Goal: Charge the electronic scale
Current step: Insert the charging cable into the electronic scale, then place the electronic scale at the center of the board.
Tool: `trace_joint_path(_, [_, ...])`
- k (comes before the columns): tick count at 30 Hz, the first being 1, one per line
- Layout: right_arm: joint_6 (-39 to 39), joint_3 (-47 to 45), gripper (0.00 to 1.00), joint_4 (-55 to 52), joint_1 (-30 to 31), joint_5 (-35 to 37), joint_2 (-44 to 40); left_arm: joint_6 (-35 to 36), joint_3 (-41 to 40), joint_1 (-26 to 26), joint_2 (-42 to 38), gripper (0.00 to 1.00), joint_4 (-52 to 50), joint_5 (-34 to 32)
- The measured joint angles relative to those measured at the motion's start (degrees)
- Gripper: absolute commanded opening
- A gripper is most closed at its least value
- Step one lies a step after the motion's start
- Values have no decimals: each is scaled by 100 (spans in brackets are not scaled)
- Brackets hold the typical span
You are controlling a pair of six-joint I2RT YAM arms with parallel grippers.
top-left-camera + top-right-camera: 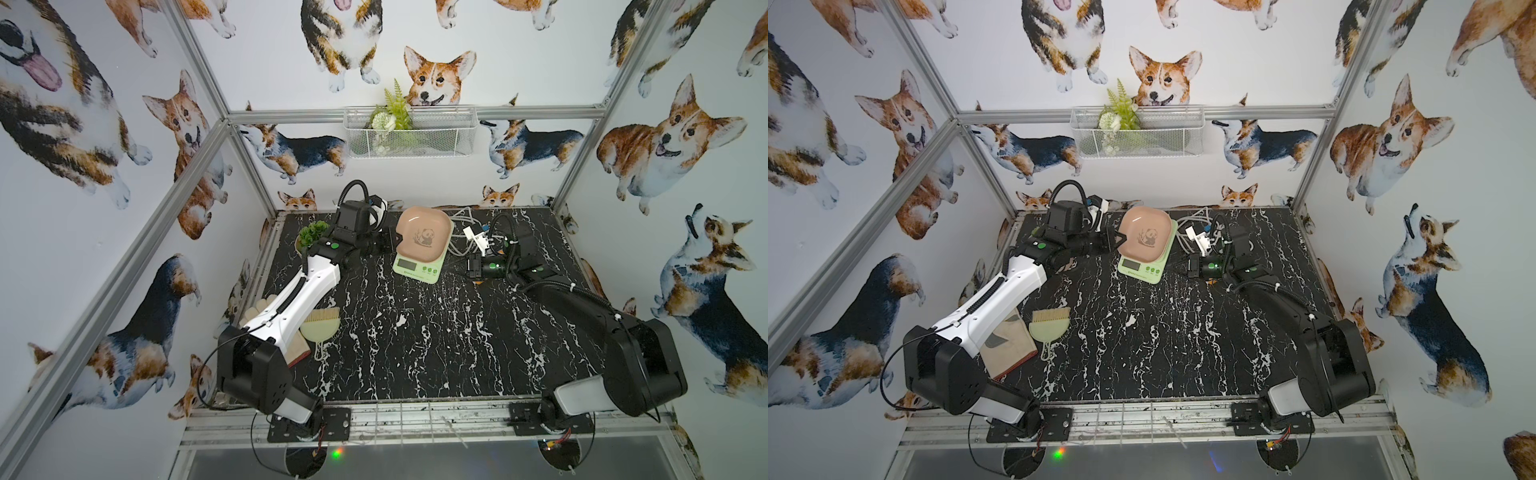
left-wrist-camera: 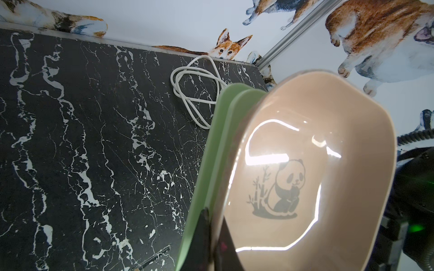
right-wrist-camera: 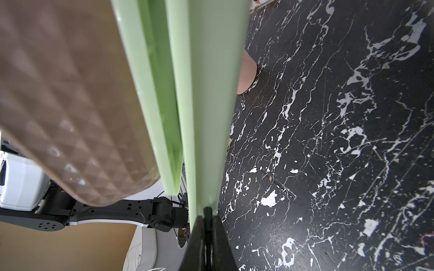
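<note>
The electronic scale [image 1: 417, 269] is pale green with a dark display and stands at the back middle of the table in both top views. Its pinkish-tan panda tray [image 1: 424, 232] sits on top. My left gripper [image 1: 397, 243] reaches in from the left. In the left wrist view it [image 2: 212, 215] is shut on the tray's rim [image 2: 219, 206], one finger on each side. My right gripper [image 1: 456, 266] is at the scale's right side. In the right wrist view it [image 3: 207, 210] is shut, empty, with its tips against the edge of the green base [image 3: 211, 117].
A coiled white cable [image 2: 195, 93] lies behind the scale by the back wall, with a white plug block [image 1: 476, 239] to the right. A small potted plant [image 1: 311, 235], a hand brush [image 1: 320, 328], a glove [image 1: 262, 307] and a book [image 1: 1013, 345] are on the left.
</note>
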Motion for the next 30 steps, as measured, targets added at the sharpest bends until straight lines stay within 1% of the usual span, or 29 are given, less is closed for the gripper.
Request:
trace_joint_path(1, [-24,2,7,-7,0,0,-4,0,0,0,0,0,0,0])
trace_joint_path(3, [-87,24,21,-68,0,9,-17,0,0,0,0,0,0,2])
trace_joint_path(5, [-138,63,31,-116,2,33,-39,-17,0,0,2,0,-7,74])
trace_joint_path(9, [-341,131,45,-409,-2,179,-157,-24,0,-4,15,0,-4,153])
trace_joint_path(13, [-562,164,51,-684,-17,317,-271,-26,0,-4,20,0,-7,223])
trace_joint_path(16, [-680,190,54,-837,-37,352,-339,-48,0,-7,24,0,-9,282])
trace_joint_path(26, [-793,369,58,-1285,-74,479,-529,-160,7,-22,181,0,-9,424])
trace_joint_path(28, [-833,389,59,-1342,-74,507,-540,-173,11,-26,197,0,-9,426])
trace_joint_path(29, [-835,396,62,-1368,-74,520,-540,-170,31,-28,212,0,-11,426])
trace_joint_path(30, [-846,398,68,-1399,-76,540,-540,-162,44,-31,225,0,-11,424])
